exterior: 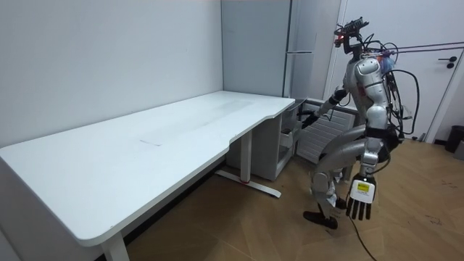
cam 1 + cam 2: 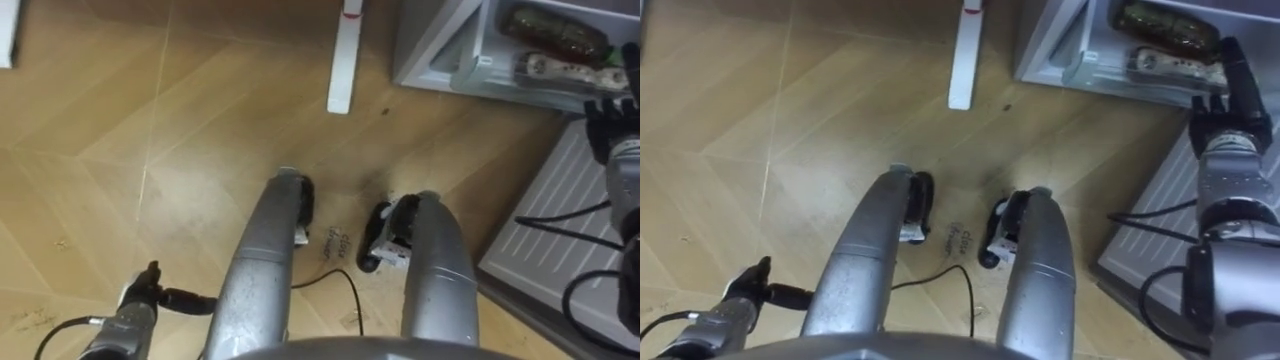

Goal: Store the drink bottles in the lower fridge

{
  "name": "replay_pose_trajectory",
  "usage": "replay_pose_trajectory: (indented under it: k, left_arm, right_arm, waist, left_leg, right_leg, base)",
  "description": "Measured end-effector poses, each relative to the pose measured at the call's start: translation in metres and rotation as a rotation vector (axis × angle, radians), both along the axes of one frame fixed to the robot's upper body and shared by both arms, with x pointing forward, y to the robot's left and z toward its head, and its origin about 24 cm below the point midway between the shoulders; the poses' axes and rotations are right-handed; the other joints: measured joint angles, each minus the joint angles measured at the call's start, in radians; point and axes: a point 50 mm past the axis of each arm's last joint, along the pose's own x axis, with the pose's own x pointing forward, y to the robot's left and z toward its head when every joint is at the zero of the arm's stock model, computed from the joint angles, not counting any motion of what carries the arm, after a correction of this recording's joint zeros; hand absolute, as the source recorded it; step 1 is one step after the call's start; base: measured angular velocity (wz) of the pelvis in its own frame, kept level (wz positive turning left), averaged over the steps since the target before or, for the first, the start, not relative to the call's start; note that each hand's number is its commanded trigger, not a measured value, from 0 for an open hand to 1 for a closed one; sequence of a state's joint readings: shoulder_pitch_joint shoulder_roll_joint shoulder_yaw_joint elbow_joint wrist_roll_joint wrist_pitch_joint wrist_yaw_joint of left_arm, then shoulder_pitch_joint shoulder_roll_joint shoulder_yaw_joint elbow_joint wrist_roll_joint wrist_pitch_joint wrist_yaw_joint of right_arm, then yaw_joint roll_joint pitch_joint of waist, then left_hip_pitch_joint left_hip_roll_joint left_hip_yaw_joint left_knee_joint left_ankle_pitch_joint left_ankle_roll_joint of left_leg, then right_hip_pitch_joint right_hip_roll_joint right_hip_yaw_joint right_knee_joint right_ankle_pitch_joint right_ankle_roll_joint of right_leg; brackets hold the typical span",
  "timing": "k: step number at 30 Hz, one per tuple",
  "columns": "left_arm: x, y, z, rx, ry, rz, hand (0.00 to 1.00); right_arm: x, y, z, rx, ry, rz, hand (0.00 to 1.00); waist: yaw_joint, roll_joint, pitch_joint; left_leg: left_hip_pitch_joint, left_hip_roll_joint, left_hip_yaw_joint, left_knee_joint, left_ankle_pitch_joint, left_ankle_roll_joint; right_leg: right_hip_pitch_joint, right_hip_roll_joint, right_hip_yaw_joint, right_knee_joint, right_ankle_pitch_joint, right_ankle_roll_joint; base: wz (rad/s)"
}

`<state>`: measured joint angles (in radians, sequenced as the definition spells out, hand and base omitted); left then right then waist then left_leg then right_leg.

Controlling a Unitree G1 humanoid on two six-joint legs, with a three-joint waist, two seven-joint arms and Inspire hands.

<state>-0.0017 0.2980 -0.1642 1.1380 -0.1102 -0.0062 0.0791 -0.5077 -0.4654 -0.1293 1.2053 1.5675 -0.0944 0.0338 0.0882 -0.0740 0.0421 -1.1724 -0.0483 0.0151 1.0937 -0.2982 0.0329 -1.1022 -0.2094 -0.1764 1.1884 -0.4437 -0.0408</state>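
The lower fridge (image 2: 1060, 45) stands open at the upper right. Two drinks lie on their sides inside it: a dark bottle (image 2: 1162, 20) at the back and a pale labelled bottle (image 2: 1165, 62) in front. My right hand (image 2: 1225, 95) reaches in at the compartment's right edge, open, its straight fingers beside the pale bottle's end and holding nothing. In the room view I stand with bent knees before the fridge (image 1: 290, 138), right hand (image 1: 307, 118) stretched into it. My left hand (image 1: 359, 197) hangs low by my leg with straight fingers, also low at the left (image 2: 140, 300).
A white desk leg (image 2: 342, 60) stands on the wood floor just left of the fridge. A ribbed white panel (image 2: 560, 225) lies low at my right. The big white desk (image 1: 145, 152) takes up the room view's left; the tall upper fridge (image 1: 279, 51) rises behind it.
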Motion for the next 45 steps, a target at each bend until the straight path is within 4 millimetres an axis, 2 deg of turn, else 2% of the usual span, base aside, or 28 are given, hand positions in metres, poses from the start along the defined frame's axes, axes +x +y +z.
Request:
replay_pose_trajectory:
  k: [8, 9, 11, 14, 19, 23, 30, 35, 39, 45]
  left_arm:
    - [0.0, -0.001, 0.002, -0.02, -0.025, 0.003, 0.0]
    - [-0.002, -0.002, 0.002, -0.024, -0.031, 0.0, 0.0]
    - [-0.006, -0.004, 0.002, -0.029, -0.036, -0.004, 0.0]
    - [-0.014, -0.003, 0.0, -0.03, -0.021, -0.002, 0.0]
    - [-0.023, -0.001, 0.001, -0.027, -0.014, -0.002, 0.0]
    - [-0.024, 0.004, 0.002, -0.012, -0.012, -0.006, 0.0]
    - [-0.046, 0.009, 0.001, 0.002, 0.033, -0.005, 0.0]
    - [-0.056, 0.01, 0.0, 0.007, 0.046, 0.003, 0.0]
    - [-0.059, 0.007, 0.002, -0.001, 0.036, -0.008, 0.0]
    - [-0.06, 0.003, 0.003, -0.013, 0.018, -0.02, 0.0]
  right_arm:
    - [0.001, -0.001, 0.002, -0.041, 0.034, 0.002, 0.0]
    - [0.001, -0.001, 0.002, -0.049, 0.039, -0.003, 0.0]
    - [0.0, -0.002, 0.002, -0.057, 0.056, -0.025, 0.0]
    - [-0.002, -0.003, 0.002, -0.046, 0.065, -0.055, 0.0]
    - [-0.002, -0.005, 0.003, -0.038, 0.069, -0.097, 0.0]
    - [-0.002, -0.005, 0.004, -0.047, 0.075, -0.114, 0.0]
    - [0.018, 0.005, 0.027, -0.039, -0.005, -0.092, 0.0]
    - [0.034, 0.015, 0.053, -0.052, -0.116, -0.057, 0.0]
    - [0.039, 0.024, 0.056, -0.062, -0.13, -0.012, 0.0]
    - [0.04, 0.027, 0.058, -0.067, -0.131, 0.001, 0.0]
  waist:
    - [0.017, -0.003, 0.0016]
    - [0.023, -0.004, 0.0024]
    - [0.026, -0.005, 0.0029]
    - [0.031, -0.01, 0.0051]
    - [0.042, -0.014, 0.0059]
    - [0.059, -0.021, 0.0088]
    - [0.067, -0.02, 0.0083]
    - [0.072, -0.019, 0.0073]
    - [0.065, -0.016, 0.0057]
    - [0.062, -0.013, 0.0042]
  left_leg:
    - [-0.003, -0.003, -0.001, 0.0, -0.002, 0.0]
    - [-0.004, -0.004, -0.001, -0.001, -0.002, -0.001]
    - [-0.004, -0.019, -0.008, -0.012, 0.002, 0.001]
    - [-0.006, -0.036, -0.02, -0.021, 0.007, -0.005]
    - [-0.015, -0.038, -0.029, -0.031, 0.015, -0.019]
    - [-0.012, -0.036, -0.033, -0.042, 0.024, -0.034]
    - [-0.003, -0.032, -0.045, -0.046, 0.029, -0.043]
    - [-0.001, -0.021, -0.055, -0.05, 0.03, -0.063]
    - [-0.001, -0.013, -0.055, -0.051, 0.025, -0.077]
    - [0.001, -0.008, -0.056, -0.052, 0.03, -0.085]
  right_leg:
    - [-0.006, 0.002, 0.004, 0.0, -0.001, 0.001]
    - [-0.007, -0.002, 0.004, 0.0, -0.001, 0.001]
    - [-0.007, -0.019, -0.002, 0.003, -0.001, 0.001]
    - [-0.007, -0.035, -0.008, 0.004, -0.002, 0.001]
    - [-0.011, -0.051, -0.027, 0.004, -0.005, -0.003]
    - [-0.01, -0.052, -0.033, 0.001, -0.006, -0.006]
    - [-0.004, -0.05, -0.056, 0.002, -0.014, -0.032]
    - [0.003, -0.051, -0.079, 0.005, -0.026, -0.053]
    - [0.002, -0.051, -0.087, 0.008, -0.032, -0.074]
    - [0.002, -0.051, -0.091, 0.013, -0.038, -0.086]
  base:
    - [-0.02]
    - [0.0]
    - [0.17]
    - [0.17]
    - [0.11]
    - [0.05]
    - [-0.06]
    - [0.08]
    - [-0.07]
    - [0.0]
